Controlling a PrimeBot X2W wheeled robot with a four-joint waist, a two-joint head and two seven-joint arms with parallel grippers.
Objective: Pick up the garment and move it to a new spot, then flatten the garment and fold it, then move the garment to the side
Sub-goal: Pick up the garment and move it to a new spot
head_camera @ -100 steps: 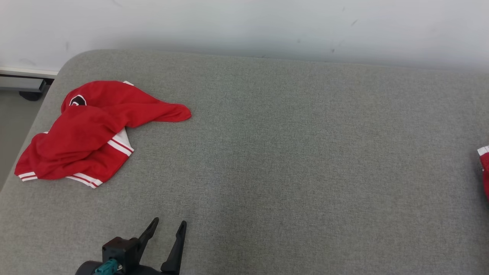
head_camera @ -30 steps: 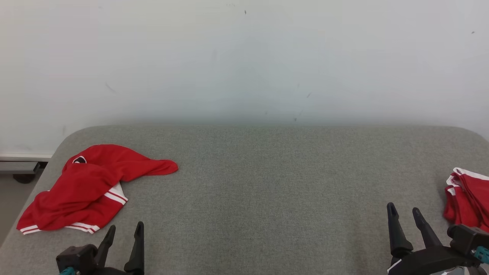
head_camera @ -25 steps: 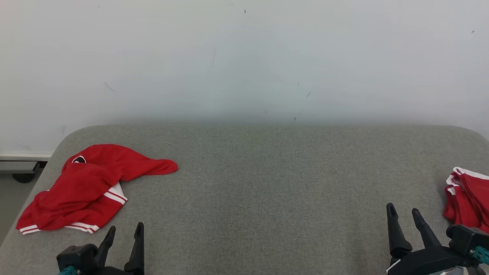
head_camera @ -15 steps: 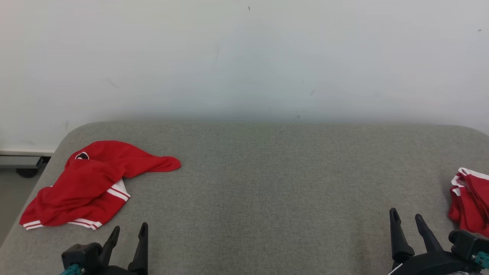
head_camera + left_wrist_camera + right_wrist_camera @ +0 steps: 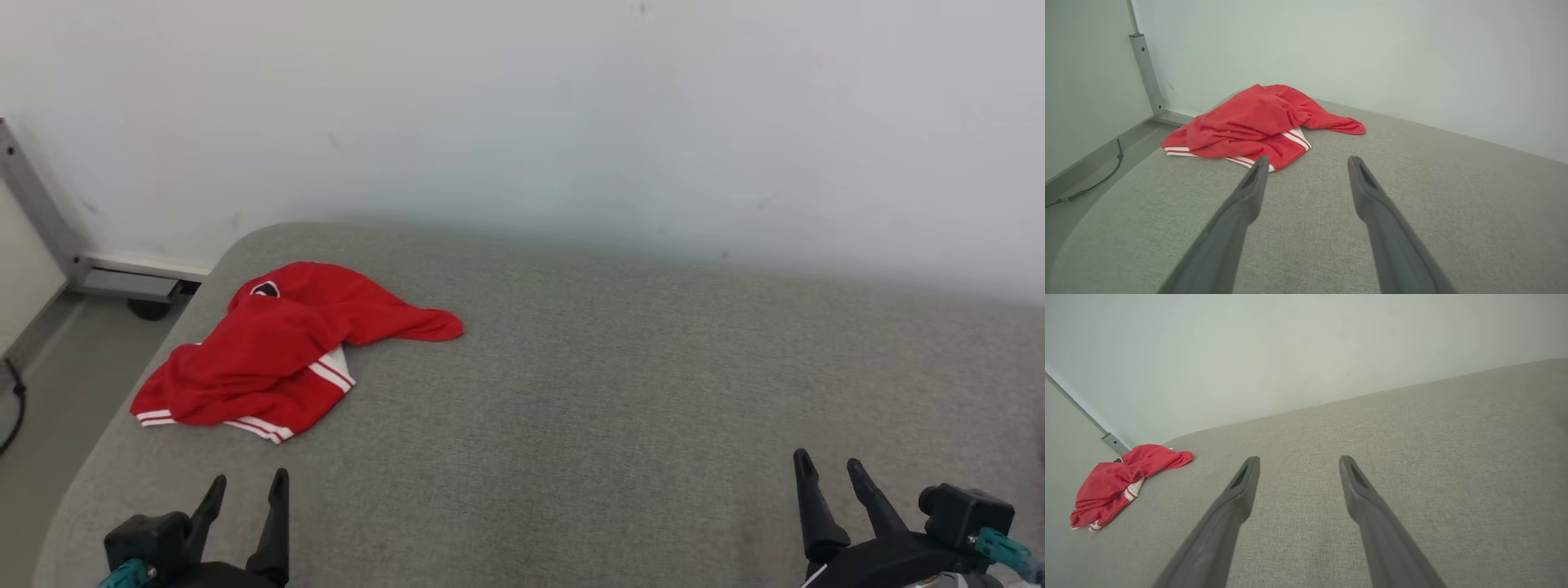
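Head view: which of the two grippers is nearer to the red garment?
The left gripper, at the lower left: the red garment lies just ahead of it, while the right gripper is far across the grey surface, at the lower right.

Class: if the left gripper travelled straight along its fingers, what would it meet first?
Probably the crumpled red garment with white stripes, at its near hem; exact height above the grey cushion is unclear.

Grey fabric worktop [image 5: 620, 392] with a rounded corner spread before me, plain white wall [image 5: 522, 106] behind it, to my left a slanting grey metal post [image 5: 37, 208], a low rail [image 5: 135, 282] at the wall's foot, a dark caster [image 5: 149, 309] under it, a black cable [image 5: 1098, 179] on the grey floor [image 5: 57, 359]
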